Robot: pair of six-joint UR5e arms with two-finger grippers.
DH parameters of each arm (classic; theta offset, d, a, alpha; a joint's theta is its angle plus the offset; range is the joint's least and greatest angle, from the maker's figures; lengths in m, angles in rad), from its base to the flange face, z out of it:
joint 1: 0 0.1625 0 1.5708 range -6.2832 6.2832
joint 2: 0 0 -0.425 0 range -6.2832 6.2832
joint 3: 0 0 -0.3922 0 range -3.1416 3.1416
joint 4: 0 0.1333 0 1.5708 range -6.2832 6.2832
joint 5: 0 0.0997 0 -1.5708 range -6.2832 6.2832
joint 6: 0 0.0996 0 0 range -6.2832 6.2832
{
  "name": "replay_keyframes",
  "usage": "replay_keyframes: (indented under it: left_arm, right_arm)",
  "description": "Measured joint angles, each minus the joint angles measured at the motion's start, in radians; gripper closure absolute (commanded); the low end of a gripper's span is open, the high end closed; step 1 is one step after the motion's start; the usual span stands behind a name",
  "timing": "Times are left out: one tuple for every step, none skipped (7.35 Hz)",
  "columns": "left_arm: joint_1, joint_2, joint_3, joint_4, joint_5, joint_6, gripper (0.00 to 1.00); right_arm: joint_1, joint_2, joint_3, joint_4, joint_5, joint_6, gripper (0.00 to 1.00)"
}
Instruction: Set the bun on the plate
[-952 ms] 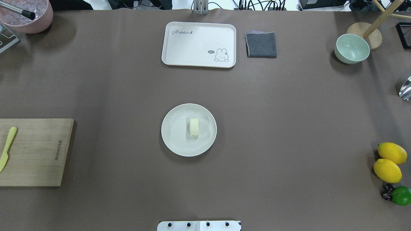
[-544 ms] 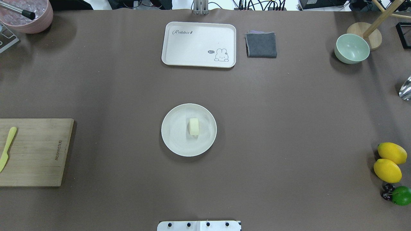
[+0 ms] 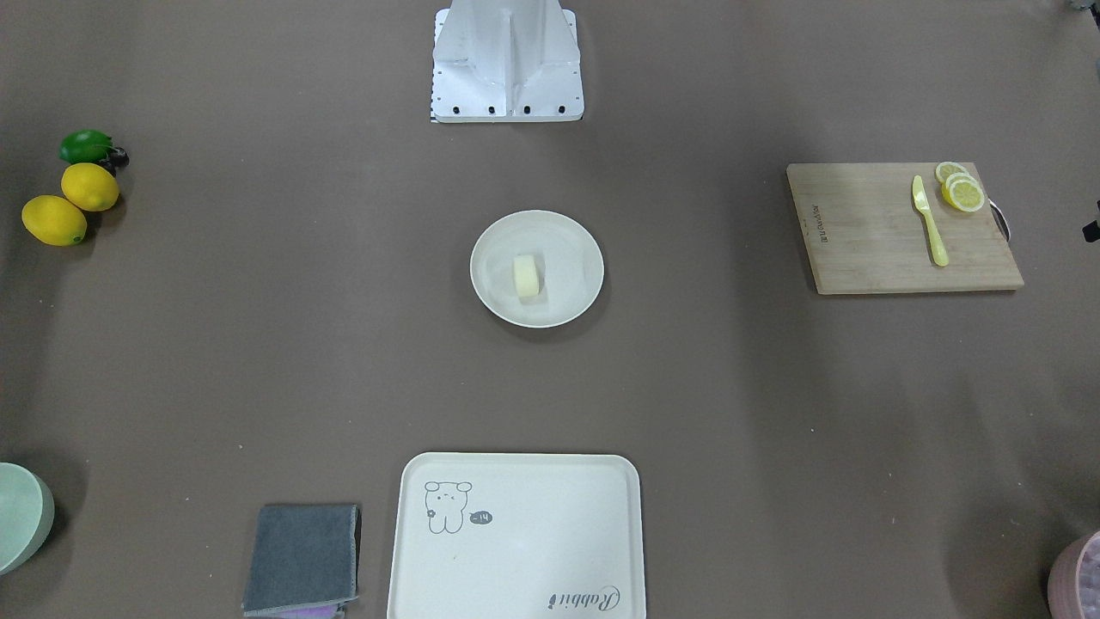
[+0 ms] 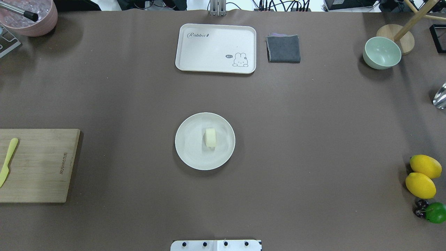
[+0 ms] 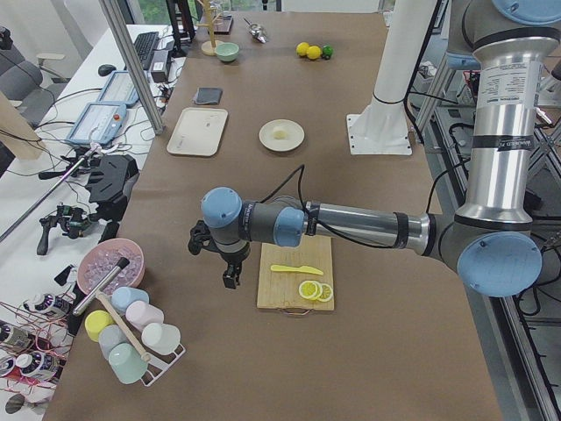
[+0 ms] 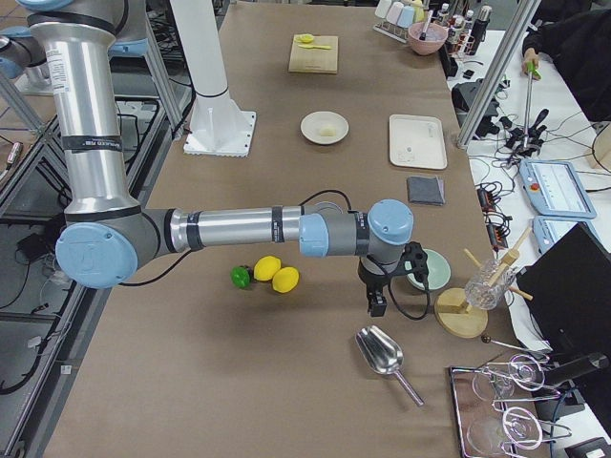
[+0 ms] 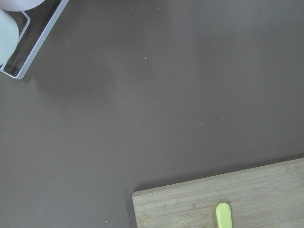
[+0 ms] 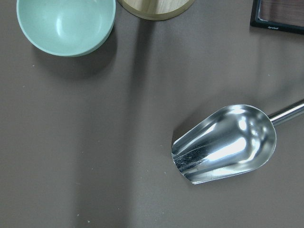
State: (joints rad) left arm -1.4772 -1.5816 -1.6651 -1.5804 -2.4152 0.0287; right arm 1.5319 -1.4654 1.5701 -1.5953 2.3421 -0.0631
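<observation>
Two grippers hang well apart from the plate (image 4: pixel 190 153), one toward each end of the table (image 4: pixel 313 139), and whether their jaws are apart or together cannot be told from the side views. The left gripper (image 5: pixel 230 279) points straight down beyond the wooden cutting board (image 4: pixel 38 165), on the side away from the plate. Its arm lies stretched out level beyond the board. The right gripper (image 6: pixel 377 305) also points down, between the pale green bowl (image 8: pixel 66 23) and the shiny metal scoop (image 8: pixel 225 142), with its forearm likewise level.

Nothing stands over the plate. It is round, cream-white and shallow, with a raised rim, and the bun (image 4: pixel 210 137) lies on it near its middle: a small pale, smooth, matte lump.

Beyond the plate, away from the robot, lie a rectangular cream tray (image 4: pixel 216 47) and a folded grey cloth (image 4: pixel 283 48). Left of the plate, the board carries a yellow knife (image 3: pixel 928 221) and lemon slices (image 3: pixel 961 189). Far right of the plate sit two lemons (image 4: pixel 420 184) and a lime (image 4: pixel 435 212).
</observation>
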Motion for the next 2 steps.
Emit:
replay_keyframes:
  left_arm:
    - [0.0,0.001,-0.003,0.004,0.001,0.0,0.03]
    - [0.0,0.002,-0.004,0.004,0.003,0.001,0.03]
  right_arm:
    - [-0.003,0.0,0.0,0.0,0.0,0.002,0.0]
    - [-0.006,0.001,0.001,0.0,0.0,0.005,0.0]
